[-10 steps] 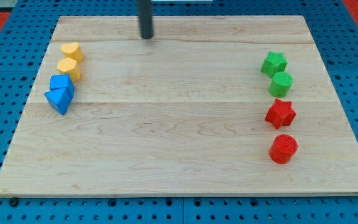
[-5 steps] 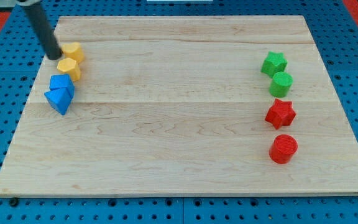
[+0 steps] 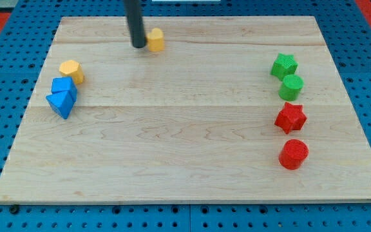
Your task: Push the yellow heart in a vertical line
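Note:
The yellow heart (image 3: 155, 40) lies near the view's top of the wooden board (image 3: 192, 154), a little left of centre. My tip (image 3: 138, 45) stands right against its left side, touching or nearly touching it. The dark rod rises from there out of the view's top. A yellow hexagon block (image 3: 71, 70) stays at the view's left.
Two blue blocks (image 3: 62, 96) sit just below the yellow hexagon block at the left. At the right, in a column from top to bottom: a green star (image 3: 283, 66), a green cylinder (image 3: 292, 86), a red star (image 3: 291, 118), a red cylinder (image 3: 294, 154).
My tip went from the board's top to the left of the yellow heart, then swept right, pushing the heart from beside the hexagon to the top middle of the board.

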Controlling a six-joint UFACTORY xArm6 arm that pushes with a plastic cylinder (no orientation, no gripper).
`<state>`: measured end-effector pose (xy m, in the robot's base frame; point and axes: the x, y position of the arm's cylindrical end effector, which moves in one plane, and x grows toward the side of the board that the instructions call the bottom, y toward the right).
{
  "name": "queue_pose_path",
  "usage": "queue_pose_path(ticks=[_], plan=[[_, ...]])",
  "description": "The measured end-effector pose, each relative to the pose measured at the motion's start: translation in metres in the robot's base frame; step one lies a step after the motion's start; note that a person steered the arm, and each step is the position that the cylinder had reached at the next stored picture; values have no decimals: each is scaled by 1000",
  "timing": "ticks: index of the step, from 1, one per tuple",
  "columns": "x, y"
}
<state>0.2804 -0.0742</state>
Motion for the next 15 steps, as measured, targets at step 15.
queue_pose_path(ticks=[15], plan=[[18,219]])
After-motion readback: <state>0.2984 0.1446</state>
